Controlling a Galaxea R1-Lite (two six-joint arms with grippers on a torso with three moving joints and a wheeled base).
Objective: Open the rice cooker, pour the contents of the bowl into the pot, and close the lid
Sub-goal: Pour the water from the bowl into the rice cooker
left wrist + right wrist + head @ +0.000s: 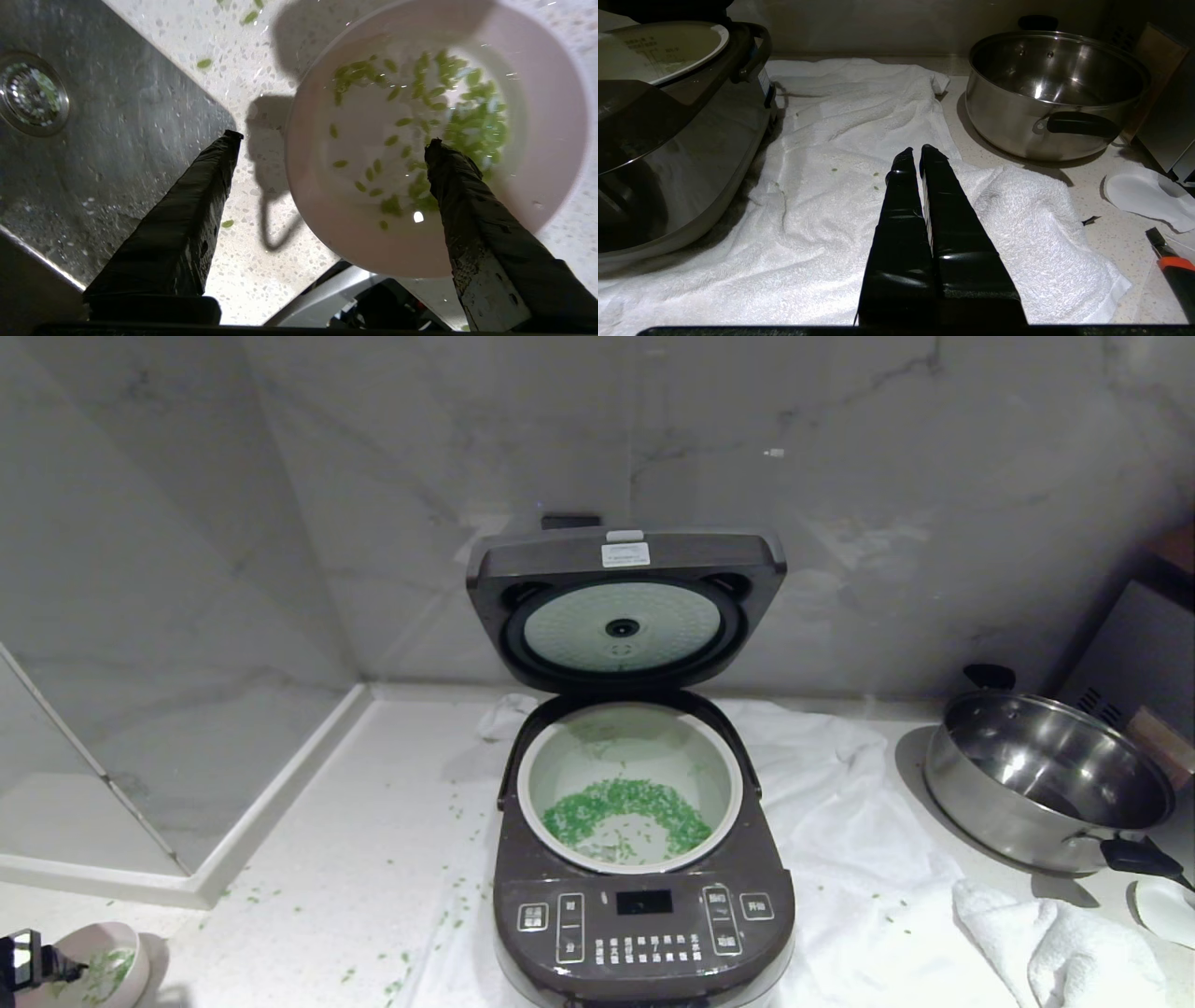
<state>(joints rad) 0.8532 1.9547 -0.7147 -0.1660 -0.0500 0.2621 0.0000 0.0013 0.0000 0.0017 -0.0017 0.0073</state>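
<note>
Marble wall (280, 523) | speckled counter (373, 859), white towel (840, 859) | left gripper (334, 140) apart over bowl (551, 140) | right gripper (920, 151) together

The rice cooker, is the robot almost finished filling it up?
Nearly. The lid stands open, and most of the green grains already lie in the pot. The bowl sits on the counter with some grains left inside; the left gripper is over its rim, fingers open. The right gripper rests shut above the towel. Closing the lid remains.
</note>
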